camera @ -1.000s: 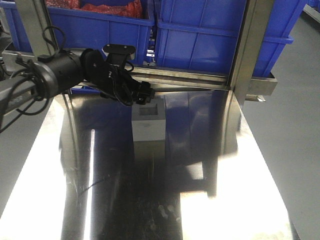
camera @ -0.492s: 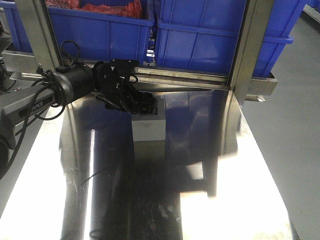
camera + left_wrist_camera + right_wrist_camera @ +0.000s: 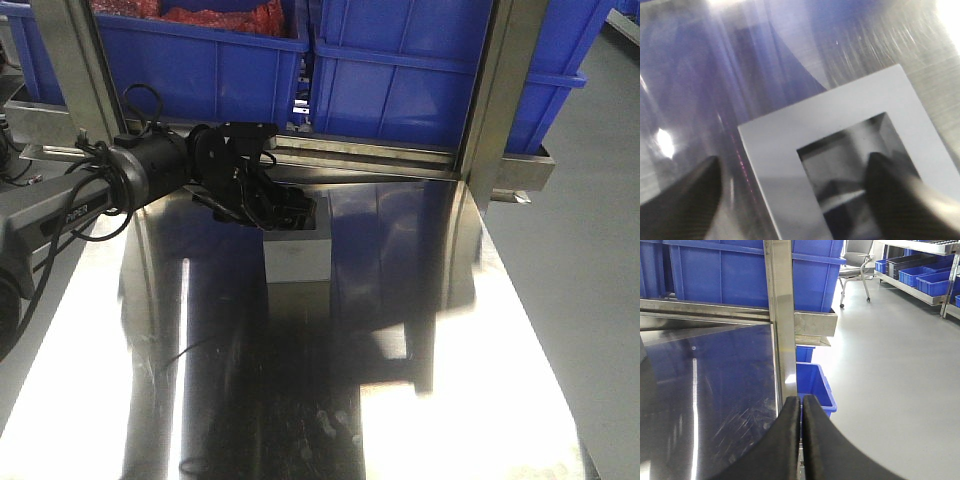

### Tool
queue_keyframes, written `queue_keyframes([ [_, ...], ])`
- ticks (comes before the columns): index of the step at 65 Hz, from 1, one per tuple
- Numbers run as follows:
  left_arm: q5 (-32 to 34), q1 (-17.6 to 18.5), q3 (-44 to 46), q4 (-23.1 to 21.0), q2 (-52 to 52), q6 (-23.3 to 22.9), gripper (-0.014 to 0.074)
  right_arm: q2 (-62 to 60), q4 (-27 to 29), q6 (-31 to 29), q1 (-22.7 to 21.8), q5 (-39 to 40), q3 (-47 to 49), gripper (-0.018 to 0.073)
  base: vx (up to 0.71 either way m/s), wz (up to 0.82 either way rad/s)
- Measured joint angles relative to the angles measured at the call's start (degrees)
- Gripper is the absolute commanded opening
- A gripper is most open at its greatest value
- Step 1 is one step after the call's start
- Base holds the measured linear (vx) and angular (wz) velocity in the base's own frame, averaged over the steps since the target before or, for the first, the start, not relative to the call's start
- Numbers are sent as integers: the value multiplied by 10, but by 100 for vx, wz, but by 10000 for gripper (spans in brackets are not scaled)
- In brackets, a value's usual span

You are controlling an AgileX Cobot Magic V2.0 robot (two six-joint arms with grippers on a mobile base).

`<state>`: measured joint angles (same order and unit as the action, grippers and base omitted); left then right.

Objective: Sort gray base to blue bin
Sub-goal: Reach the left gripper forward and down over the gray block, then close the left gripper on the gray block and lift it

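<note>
Gray block (image 3: 297, 262): matte, square hollow on top, standing on your steel table (image 3: 450, 330) near the back edge.
Left gripper (image 3: 288, 213): spread wide, right above the block.
Right gripper (image 3: 801, 407): pressed together.

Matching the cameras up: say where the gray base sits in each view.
Exterior front-facing: gray base upper centre, just beneath the left tool.
Left wrist: gray base fills the lower right.
Right wrist: a sliver of gray base at the left edge.
Shared landmark: the steel table, seen in all three.

Harsh glare streaks the dim steel table (image 3: 450, 400) (left-wrist view blurred).
</note>
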<state>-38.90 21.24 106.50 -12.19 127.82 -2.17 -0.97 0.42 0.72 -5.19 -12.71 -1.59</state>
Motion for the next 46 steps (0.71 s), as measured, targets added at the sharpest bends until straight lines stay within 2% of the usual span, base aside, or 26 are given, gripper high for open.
queue_keyframes([
  [17,-8,0,5,-1,-1,-2,144,0,0,0,0,0,0,-5,0,0],
  [24,-9,-1,6,1,-1,-2,59,0,0,0,0,0,0,-5,0,0],
  [34,-9,-1,6,2,-1,-2,-1,0,0,0,0,0,0,-5,0,0],
  [46,-7,0,5,5,-5,0,-2,0,0,0,0,0,0,-5,0,0],
])
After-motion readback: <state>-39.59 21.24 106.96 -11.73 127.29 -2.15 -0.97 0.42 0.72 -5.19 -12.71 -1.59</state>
